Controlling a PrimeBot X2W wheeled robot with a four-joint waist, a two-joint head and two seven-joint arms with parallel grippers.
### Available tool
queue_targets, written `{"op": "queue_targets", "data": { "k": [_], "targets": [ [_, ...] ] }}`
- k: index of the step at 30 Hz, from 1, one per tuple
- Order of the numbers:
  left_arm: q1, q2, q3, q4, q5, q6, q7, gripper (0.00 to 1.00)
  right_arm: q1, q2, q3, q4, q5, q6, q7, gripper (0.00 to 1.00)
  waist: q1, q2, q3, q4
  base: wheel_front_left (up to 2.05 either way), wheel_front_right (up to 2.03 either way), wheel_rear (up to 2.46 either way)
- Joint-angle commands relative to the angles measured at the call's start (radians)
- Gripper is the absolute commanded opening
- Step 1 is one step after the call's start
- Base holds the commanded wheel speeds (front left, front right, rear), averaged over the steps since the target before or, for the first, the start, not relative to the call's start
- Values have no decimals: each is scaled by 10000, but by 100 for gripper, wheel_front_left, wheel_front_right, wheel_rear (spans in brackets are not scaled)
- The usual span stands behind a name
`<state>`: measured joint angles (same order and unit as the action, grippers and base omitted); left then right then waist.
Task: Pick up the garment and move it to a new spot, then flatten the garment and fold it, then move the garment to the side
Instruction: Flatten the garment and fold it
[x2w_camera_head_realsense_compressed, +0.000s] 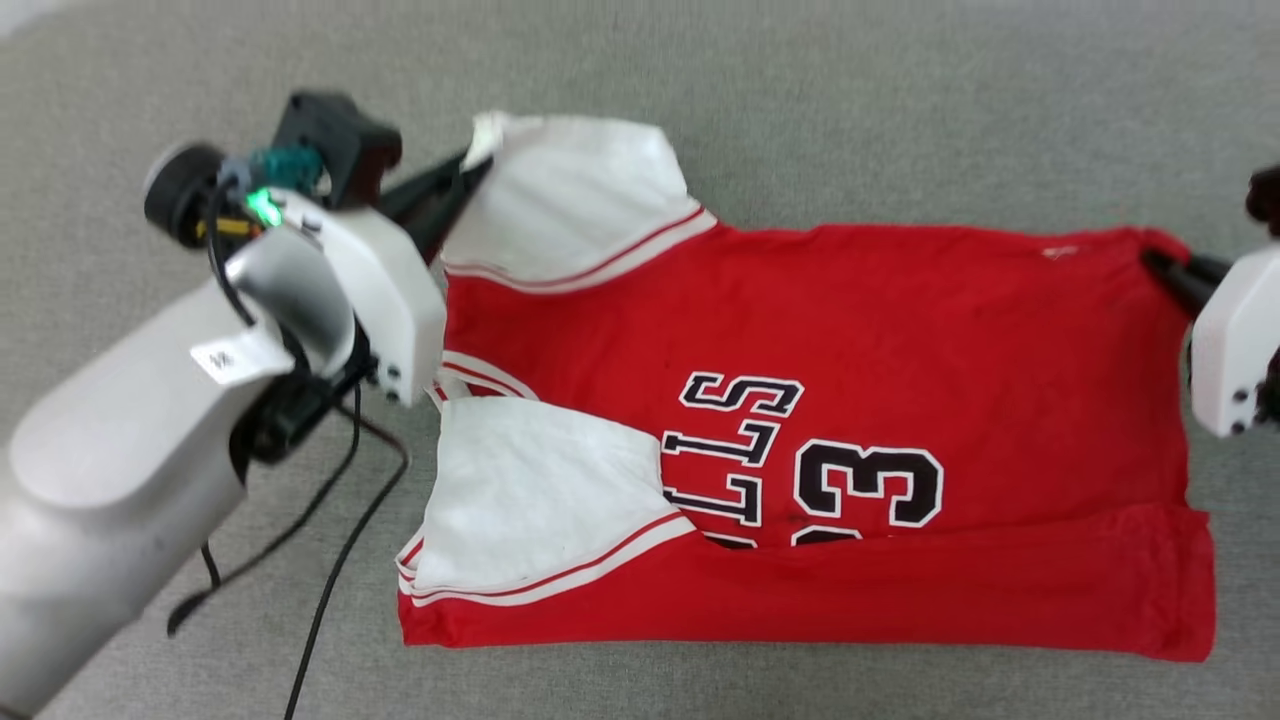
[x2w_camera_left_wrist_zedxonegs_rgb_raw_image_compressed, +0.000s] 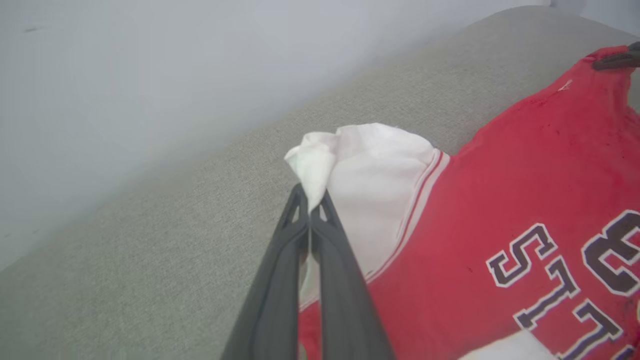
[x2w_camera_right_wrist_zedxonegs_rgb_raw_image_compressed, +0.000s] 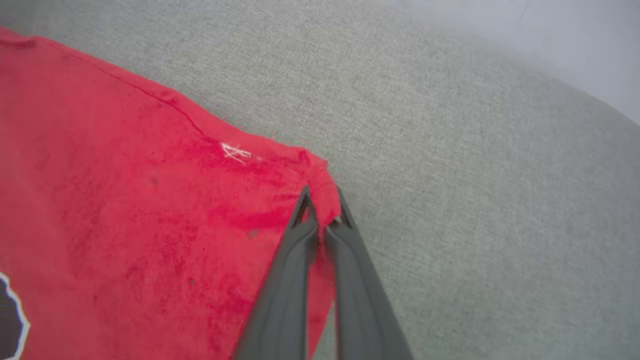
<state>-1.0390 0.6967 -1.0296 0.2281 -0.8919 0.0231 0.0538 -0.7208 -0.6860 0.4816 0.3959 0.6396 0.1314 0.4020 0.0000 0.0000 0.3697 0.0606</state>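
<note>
One garment (x2w_camera_left_wrist_zedxonegs_rgb_raw_image_compressed: 500, 175) corner in left pincer (x2w_camera_left_wrist_zedxonegs_rgb_raw_image_compressed: 311, 196)

1. garment (x2w_camera_head_realsense_compressed: 950, 320): soft matt red cloth, faintly fuzzy (the white sleeve panels look smoother); lettering flat and matt.
2. bench (x2w_camera_head_realsense_compressed: 800, 100): grey woven cloth, coarse, matt.
3. left pincer (x2w_camera_left_wrist_zedxonegs_rgb_raw_image_compressed: 311, 192) and right pincer (x2w_camera_right_wrist_zedxonegs_rgb_raw_image_compressed: 322, 192): dark matt plastic, smooth.
4. left forearm (x2w_camera_head_realsense_compressed: 110, 450): smooth pale plastic shell, slight sheen.

jersey (x2w_camera_head_realsense_compressed: 900, 330), left tool (x2w_camera_head_realsense_compressed: 470, 166) pinching sleeve, right tool (x2w_camera_head_realsense_compressed: 1153, 262) corner
</note>
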Motion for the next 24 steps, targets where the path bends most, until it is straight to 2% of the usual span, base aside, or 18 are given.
{"op": "queue_targets", "data": {
  "k": [1,11,17,22,24],
  "targets": [
    [405,125,-9,-158,-86,138,-144,0,357,30,-22,-88,100,-16,-212,0,0,0,-416,-33,0,0,0],
    [2724,826,-296,-1179,-832,854,-519,0,2609,14,-445,-577,483,-16,-1113,0,0,0,-1588,58,0,0,0],
    [4064,1371,-510,-1771,-1274,1281,-664,0,4088,89,-767,-1077,647,-16,-1290,0,0,0,-2151,37,0,0,0],
    [4886,1695,-733,-2071,-1562,1492,-670,0,5077,144,-1127,-1450,764,-16,-1228,0,0,0,-2325,5,0,0,0],
    [5147,1593,-851,-2065,-1663,1491,-691,0,5403,213,-1288,-1542,832,-16,-1167,0,0,0,-2325,-5,0,0,0]
  ]
}}
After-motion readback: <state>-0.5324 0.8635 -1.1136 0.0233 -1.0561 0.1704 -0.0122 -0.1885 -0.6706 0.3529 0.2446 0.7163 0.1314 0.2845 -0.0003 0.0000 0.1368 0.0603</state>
